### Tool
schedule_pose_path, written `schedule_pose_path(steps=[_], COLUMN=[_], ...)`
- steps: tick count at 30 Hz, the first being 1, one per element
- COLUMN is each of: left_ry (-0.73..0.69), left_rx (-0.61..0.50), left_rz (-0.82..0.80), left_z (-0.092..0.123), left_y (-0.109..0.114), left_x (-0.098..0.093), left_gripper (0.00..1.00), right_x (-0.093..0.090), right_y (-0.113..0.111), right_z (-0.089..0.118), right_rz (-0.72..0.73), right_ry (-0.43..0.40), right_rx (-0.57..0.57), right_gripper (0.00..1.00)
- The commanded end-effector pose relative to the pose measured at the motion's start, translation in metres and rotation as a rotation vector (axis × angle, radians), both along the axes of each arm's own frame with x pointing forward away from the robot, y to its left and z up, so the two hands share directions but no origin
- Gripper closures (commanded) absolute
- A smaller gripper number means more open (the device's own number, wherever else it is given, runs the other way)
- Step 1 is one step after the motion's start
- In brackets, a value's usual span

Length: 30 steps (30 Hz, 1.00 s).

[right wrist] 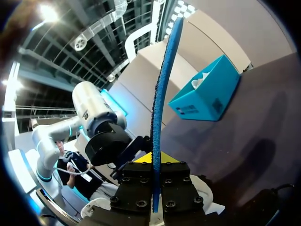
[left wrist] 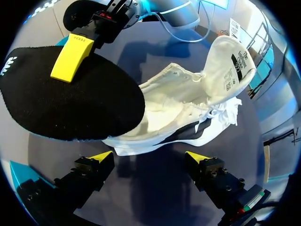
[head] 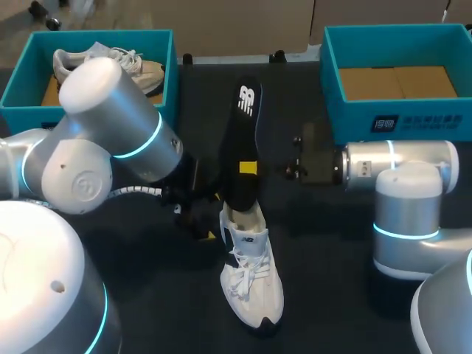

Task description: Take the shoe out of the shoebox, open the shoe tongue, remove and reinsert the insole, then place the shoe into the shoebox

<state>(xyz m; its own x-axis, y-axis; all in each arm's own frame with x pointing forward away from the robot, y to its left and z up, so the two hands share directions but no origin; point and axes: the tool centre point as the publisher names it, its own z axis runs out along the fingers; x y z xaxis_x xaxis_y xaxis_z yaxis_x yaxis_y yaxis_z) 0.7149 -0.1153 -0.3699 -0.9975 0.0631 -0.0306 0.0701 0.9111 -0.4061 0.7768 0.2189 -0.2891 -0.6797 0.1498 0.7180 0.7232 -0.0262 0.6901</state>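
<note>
A white shoe [head: 252,276] lies on the dark table, its tongue [left wrist: 230,66] folded up. My right gripper [head: 248,168] is shut on the black insole [head: 247,125], which is held broad face up, its lower end at the shoe's opening. Edge-on between the right gripper [right wrist: 155,188] fingers, the insole [right wrist: 162,89] shows blue. My left gripper [left wrist: 149,157] stands open just beside the shoe [left wrist: 188,108], nothing between its fingers; the insole [left wrist: 66,99] and the right arm's yellow fingertip [left wrist: 72,57] are ahead. In the head view the left gripper [head: 198,215] sits left of the shoe's heel.
A teal shoebox [head: 16,92] at the back left holds another white shoe [head: 140,70]. A second teal shoebox [head: 398,118] at the back right shows only its cardboard floor. My right arm's base [head: 409,221] stands right of the shoe.
</note>
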Motion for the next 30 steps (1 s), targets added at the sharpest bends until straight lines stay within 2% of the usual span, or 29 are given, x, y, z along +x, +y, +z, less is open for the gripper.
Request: schedule_pose_path(steps=[1,12,17,30], left_ry=[0.002,0.002,0.002,0.002], left_rx=[0.003,0.003,0.003,0.003], left_rz=[0.007,0.007,0.007,0.007], left_z=[-0.001,-0.001,-0.001,-0.001], left_y=[-0.002,-0.002,-0.002,-0.002], left_x=[0.0,0.0,0.0,0.0], left_gripper=[0.0,0.0,0.0,0.0], right_x=[0.0,-0.001,-0.006,-0.006], right_y=[-0.002,-0.001,-0.001,-0.001], right_z=[-0.002,-0.011,-0.013,-0.013], right_rz=[0.0,0.005,-0.029,-0.029], right_ry=[-0.004,-0.002,-0.014,-0.014], right_rx=[-0.002,0.003,0.021,0.021], right_gripper=[1.0,1.0,1.0,1.0])
